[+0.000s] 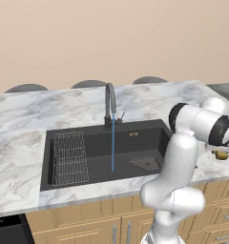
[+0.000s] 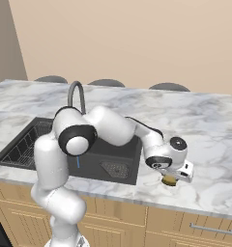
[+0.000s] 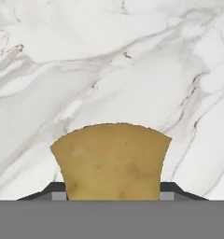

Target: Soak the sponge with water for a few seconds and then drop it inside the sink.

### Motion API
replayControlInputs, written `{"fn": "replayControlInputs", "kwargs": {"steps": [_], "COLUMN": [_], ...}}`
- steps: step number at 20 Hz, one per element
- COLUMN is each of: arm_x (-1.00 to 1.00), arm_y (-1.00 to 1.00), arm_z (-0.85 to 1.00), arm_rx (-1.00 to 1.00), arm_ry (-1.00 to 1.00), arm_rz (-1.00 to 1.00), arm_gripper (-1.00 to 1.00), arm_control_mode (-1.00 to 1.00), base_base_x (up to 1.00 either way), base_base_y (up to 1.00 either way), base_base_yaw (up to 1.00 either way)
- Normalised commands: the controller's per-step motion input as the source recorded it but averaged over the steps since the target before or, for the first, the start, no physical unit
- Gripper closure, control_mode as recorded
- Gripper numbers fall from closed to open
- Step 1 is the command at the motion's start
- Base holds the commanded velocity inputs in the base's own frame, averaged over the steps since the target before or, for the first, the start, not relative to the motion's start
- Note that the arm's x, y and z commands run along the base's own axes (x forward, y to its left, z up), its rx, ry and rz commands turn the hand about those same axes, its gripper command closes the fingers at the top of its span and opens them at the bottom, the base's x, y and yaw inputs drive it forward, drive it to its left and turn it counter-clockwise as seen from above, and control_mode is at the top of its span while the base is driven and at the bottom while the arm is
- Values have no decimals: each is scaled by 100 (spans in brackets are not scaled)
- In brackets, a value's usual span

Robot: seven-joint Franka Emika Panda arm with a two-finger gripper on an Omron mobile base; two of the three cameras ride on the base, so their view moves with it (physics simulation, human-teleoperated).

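Across the kitchen island runs a marble counter [image 1: 21,119], the biggest thing on view, with three dark rounded chair backs [image 1: 90,84] peeping over its far edge against a beige wall. Set into it is the black sink [image 1: 97,178], whose wire rack [image 1: 68,157] sits at the basin's 9 o'clock end and grey mesh drain [image 1: 146,163] toward 4 o'clock in the left base view. A dark curved faucet [image 1: 109,102] rises at the basin's 12 o'clock rim, and from its spout a thin blue stream of water [image 1: 112,143] falls straight to the basin floor. Wooden cabinets [image 2: 152,226] front the island below. The white arm reaches out to the counter at 3 o'clock of the sink, outside the basin. There the gripper [image 2: 170,177] points down with its jaws closed on the sponge [image 3: 111,161], a mustard block pinched at both sides between the dark fingertips [image 3: 59,193] in the hand view. The sponge [image 2: 169,180] sits at the counter surface just beside the sink's right rim, well apart from the water.
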Motion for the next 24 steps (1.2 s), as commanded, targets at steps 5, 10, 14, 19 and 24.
{"fn": "replayControlInputs", "kwargs": {"steps": [5, 10, 14, 19, 24], "arm_x": [-4, 0, 0, 0, 0], "arm_y": [56, 27, 31, 40, 49], "arm_z": [61, 100, 89, 27, 0], "arm_rx": [0, -1, -2, 0, 0], "arm_ry": [-24, -3, 2, 1, 0], "arm_rz": [-1, 0, 0, 3, 9], "arm_gripper": [100, 100, 100, 100, 100], "arm_control_mode": [-100, -100, -100, -100, -100], "base_base_x": [0, 0, 0, 0, 0], "base_base_y": [0, 0, 0, 0, 0], "base_base_yaw": [0, 0, 0, 0, 0]}}
